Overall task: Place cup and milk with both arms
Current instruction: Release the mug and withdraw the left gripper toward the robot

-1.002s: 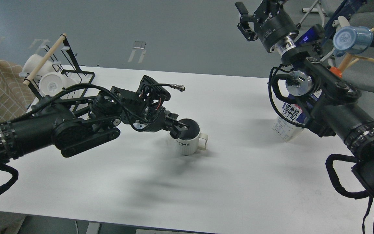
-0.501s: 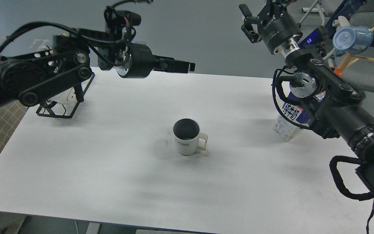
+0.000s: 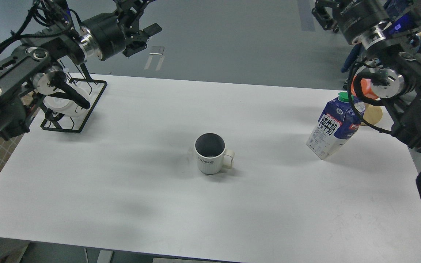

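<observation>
A white cup [image 3: 210,155] with a dark inside and a handle on its right stands upright at the middle of the white table [image 3: 130,190]. A blue and white milk carton [image 3: 333,129] with a green cap stands at the right side of the table. My left gripper [image 3: 145,18] is raised high at the upper left, far from the cup, open and empty. My right gripper [image 3: 323,16] is raised high at the upper right, above and behind the carton. It is partly cut off by the top edge, and its fingers cannot be told apart.
A black wire rack [image 3: 86,109] with white cups stands at the table's back left corner, under my left arm. A round wooden disc [image 3: 374,114] and an orange thing [image 3: 364,91] lie behind the carton at the back right.
My left gripper has let go of the cup and risen up and back to the left. My right arm has lifted up and away, uncovering the milk carton.
</observation>
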Robot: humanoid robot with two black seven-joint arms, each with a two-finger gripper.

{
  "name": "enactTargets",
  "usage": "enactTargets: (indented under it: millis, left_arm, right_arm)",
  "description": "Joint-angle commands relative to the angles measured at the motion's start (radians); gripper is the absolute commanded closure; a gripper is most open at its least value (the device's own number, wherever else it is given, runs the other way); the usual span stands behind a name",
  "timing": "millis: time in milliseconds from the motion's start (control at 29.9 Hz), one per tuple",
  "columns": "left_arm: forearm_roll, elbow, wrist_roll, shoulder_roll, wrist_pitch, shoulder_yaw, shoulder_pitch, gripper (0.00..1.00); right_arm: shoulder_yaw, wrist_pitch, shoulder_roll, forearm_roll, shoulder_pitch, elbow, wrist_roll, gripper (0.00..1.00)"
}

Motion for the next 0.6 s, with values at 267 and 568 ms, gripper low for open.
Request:
enactTargets:
  millis: [267,568]
  left_arm:
    - [-0.120,0.121,-0.027,-0.076,0.024,-0.003,0.005,0.03]
    - [-0.120,0.121,-0.027,-0.087,0.021,-0.003,0.007,0.03]
  right_arm:
    - [-0.114,0.004,-0.582,-0.264,-0.016,0.445,0.000,0.00]
    - [-0.119,-0.077,-0.965,-0.634,-0.164,0.679,0.000,0.00]
